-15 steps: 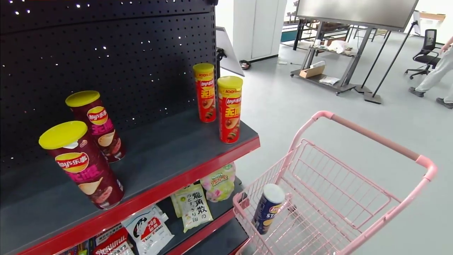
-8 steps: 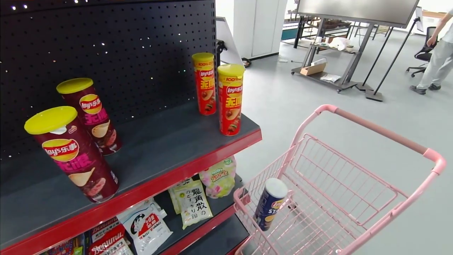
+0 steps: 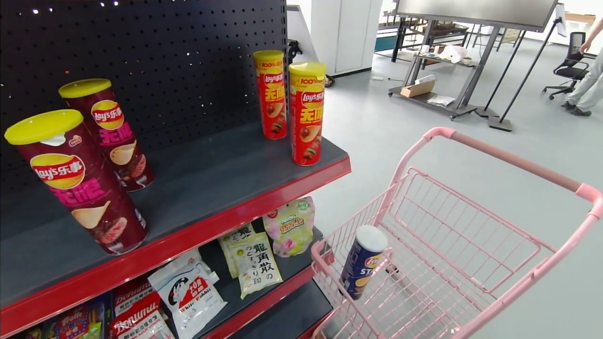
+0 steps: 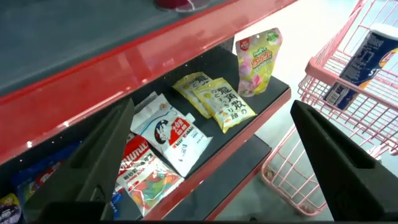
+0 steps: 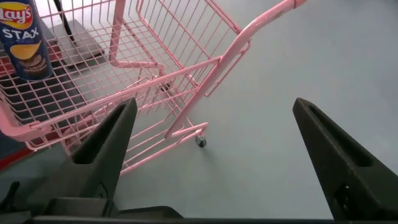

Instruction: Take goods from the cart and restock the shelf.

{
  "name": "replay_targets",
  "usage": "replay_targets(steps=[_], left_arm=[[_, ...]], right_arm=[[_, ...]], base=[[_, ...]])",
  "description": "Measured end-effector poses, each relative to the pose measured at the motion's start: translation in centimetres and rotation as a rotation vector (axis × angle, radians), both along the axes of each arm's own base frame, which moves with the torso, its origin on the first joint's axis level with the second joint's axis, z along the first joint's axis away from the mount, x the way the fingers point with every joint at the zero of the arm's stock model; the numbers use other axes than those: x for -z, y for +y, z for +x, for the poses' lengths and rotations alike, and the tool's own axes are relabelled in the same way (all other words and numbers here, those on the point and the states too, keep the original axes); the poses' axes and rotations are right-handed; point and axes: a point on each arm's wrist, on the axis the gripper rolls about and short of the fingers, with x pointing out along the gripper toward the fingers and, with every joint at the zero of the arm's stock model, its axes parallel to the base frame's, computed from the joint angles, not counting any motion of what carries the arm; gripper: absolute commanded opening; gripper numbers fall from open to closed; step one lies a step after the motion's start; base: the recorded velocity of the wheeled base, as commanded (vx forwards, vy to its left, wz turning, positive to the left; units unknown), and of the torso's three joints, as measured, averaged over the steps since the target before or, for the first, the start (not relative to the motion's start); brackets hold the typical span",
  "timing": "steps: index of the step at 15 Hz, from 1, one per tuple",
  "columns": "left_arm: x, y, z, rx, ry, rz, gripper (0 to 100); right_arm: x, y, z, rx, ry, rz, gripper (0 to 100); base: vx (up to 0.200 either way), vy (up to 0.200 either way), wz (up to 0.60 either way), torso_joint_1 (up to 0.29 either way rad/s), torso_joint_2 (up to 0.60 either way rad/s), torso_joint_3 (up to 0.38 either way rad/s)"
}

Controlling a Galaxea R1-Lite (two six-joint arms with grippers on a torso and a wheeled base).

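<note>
Head view: blue can [image 3: 363, 262] stands tilted in the cart [image 3: 499, 156], at the corner nearest the shelf [image 3: 221, 169].
Shelf top: two maroon cans [image 3: 80, 183] at the left, two red cans [image 3: 306, 113] at the right end, all upright.
Lower tier: snack bags [image 3: 256, 268].
Left gripper [image 4: 211, 107]: fingers spread wide, holding nothing, facing the snack bags.
Right gripper [image 5: 214, 102]: fingers spread wide, holding nothing, over the floor beside the cart.

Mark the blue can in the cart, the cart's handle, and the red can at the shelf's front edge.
blue can [image 3: 360, 270], head view, on its side wall.
cart handle [image 3: 509, 159], head view, middle of the bar.
front red can [image 3: 307, 117], head view, on its label.
</note>
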Motion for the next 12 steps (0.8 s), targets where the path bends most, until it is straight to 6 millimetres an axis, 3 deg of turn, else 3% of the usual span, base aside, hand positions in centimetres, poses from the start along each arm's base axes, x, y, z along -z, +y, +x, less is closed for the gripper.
replay_targets(steps=[3, 7, 10, 12], left_arm=[[0.0, 0.0, 0.0, 0.000, 0.001, 0.000, 100], [0.0, 0.0, 0.0, 0.000, 0.001, 0.000, 100], [0.0, 0.0, 0.0, 0.000, 0.001, 0.000, 100], [0.0, 0.0, 0.0, 0.000, 0.000, 0.000, 100]], right_arm=[[0.2, 0.0, 0.1, -0.003, 0.006, 0.001, 100], [-1.4, 0.1, 1.1, -0.105, -0.089, 0.052, 100], [-4.1, 0.4, 4.6, -0.183, -0.150, 0.170, 100], [-5.5, 1.0, 8.7, -0.215, -0.140, 0.237, 100]], base=[[0.000, 0.000, 0.00, -0.168, 0.46, 0.294], [0.000, 0.000, 0.00, -0.033, 0.10, 0.060], [0.000, 0.000, 0.00, 0.000, 0.00, 0.000], [0.000, 0.000, 0.00, 0.000, 0.00, 0.000]])
